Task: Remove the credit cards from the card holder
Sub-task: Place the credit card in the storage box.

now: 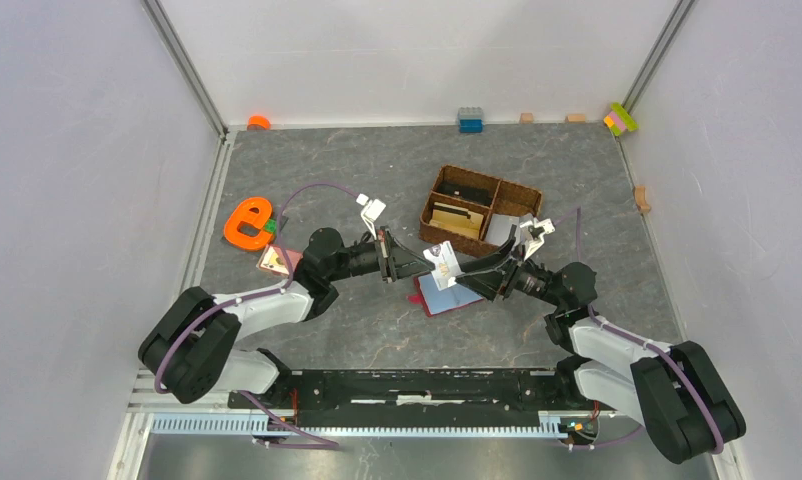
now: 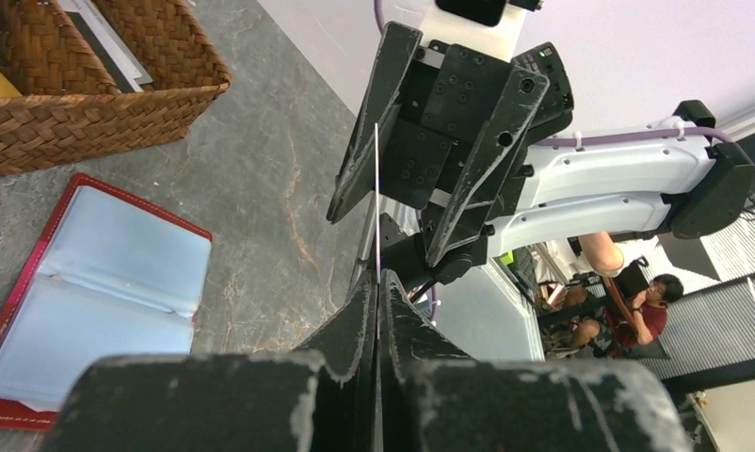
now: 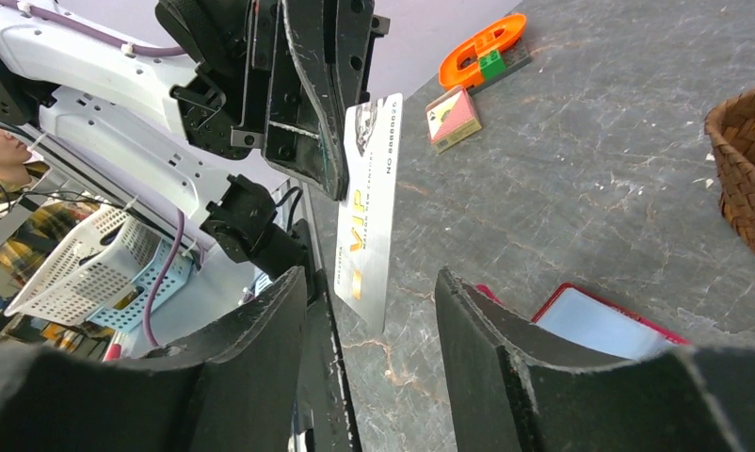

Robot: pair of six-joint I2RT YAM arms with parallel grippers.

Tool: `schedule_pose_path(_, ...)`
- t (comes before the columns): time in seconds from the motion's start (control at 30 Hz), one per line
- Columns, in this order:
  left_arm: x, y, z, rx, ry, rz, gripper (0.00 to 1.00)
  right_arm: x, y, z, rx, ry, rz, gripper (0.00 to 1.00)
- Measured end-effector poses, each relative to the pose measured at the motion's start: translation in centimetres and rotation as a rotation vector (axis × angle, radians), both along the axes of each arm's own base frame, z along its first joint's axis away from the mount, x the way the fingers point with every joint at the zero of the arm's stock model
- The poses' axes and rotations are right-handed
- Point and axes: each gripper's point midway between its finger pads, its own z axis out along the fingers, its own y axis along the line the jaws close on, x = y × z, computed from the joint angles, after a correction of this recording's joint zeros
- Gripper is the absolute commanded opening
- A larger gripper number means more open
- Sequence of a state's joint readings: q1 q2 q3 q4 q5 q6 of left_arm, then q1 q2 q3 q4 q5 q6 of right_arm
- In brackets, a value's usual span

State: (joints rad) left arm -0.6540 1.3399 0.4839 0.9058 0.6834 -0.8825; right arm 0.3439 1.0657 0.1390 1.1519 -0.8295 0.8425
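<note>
Credit card (image 3: 374,202), white-grey with "VIP" printed along it, is held upright in the air between the two arms, above the grey table (image 1: 357,170). The left gripper (image 2: 378,287) is clamped tight on one end of the credit card, its fingers pressed flat against both faces. The other end hangs inside the right gripper (image 3: 372,278), whose jaws stand well apart on either side of it. The card sits close to one of those fingers, though I cannot tell whether it actually touches.

Just below the card, the card holder (image 2: 101,292) lies open flat on the table. It shows its dark red edge and pale blue clear pockets.

Just beyond the holder stands a brown wicker basket (image 2: 91,113) with several compartments. Flat tan and pale items lie in it, but they are too small in the top view to identify.

Well off to the left lie an orange e-shaped toy (image 1: 247,222) and, near it, a small pink-topped box (image 3: 452,118). A few coloured blocks (image 1: 470,120) sit along the back wall.
</note>
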Motion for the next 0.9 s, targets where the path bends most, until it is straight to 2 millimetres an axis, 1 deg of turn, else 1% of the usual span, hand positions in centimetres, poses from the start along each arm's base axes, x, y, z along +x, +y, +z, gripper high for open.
schedule_pose_path(0.17, -0.2, -0.6, 0.2, -0.006, -0.006, -0.024, 0.02, -0.2, 0.2, -0.2, -0.003, 0.012, 0.014, 0.31)
schedule_pose_path(0.2, -0.4, -0.6, 0.1, -0.004, -0.003, -0.031, 0.03, -0.2, 0.2, -0.2, -0.003, 0.011, 0.014, 0.22)
schedule_pose_path(0.23, -0.4, -0.7, 0.0, -0.003, -0.002, -0.035, 0.06, -0.3, 0.3, -0.2, -0.003, 0.012, 0.018, 0.15)
schedule_pose_path(0.27, -0.5, -0.7, 0.0, -0.002, -0.001, -0.039, 0.12, -0.3, 0.3, -0.2, -0.003, 0.010, 0.019, 0.07)
schedule_pose_path(0.3, -0.5, -0.7, 0.0, -0.003, -0.002, -0.041, 0.20, -0.3, 0.3, -0.2, -0.003, 0.010, 0.020, 0.02)
schedule_pose_path(0.33, -0.5, -0.7, 0.0, -0.003, -0.002, -0.042, 0.27, -0.4, 0.3, -0.3, -0.002, 0.015, 0.021, 0.00)
schedule_pose_path(0.4, -0.4, -0.7, -0.1, 0.001, 0.001, -0.036, 0.39, -0.3, 0.4, -0.3, -0.003, 0.015, 0.020, 0.00)
schedule_pose_path(0.5, -0.2, -0.6, -0.4, 0.016, 0.013, -0.015, 0.50, 0.1, 0.2, -0.6, -0.013, 0.023, -0.009, 0.00)
schedule_pose_path(0.53, -0.1, -0.5, -0.4, 0.023, 0.017, -0.004, 0.52, 0.4, 0.0, -0.7, -0.017, 0.024, -0.025, 0.00)
schedule_pose_path(0.67, 0.6, 0.4, 0.2, 0.049, -0.005, 0.075, 0.54, 2.3, -1.5, -0.9, -0.033, 0.031, -0.145, 0.00)
schedule_pose_path(0.8, 1.6, 1.5, 0.8, 0.079, -0.038, 0.181, 0.55, 4.5, -3.8, -1.4, -0.046, 0.046, -0.298, 0.00)
schedule_pose_path(0.9, 2.5, 2.4, 0.6, 0.112, -0.052, 0.256, 0.55, 6.3, -5.5, -2.6, -0.072, 0.093, -0.420, 0.00)
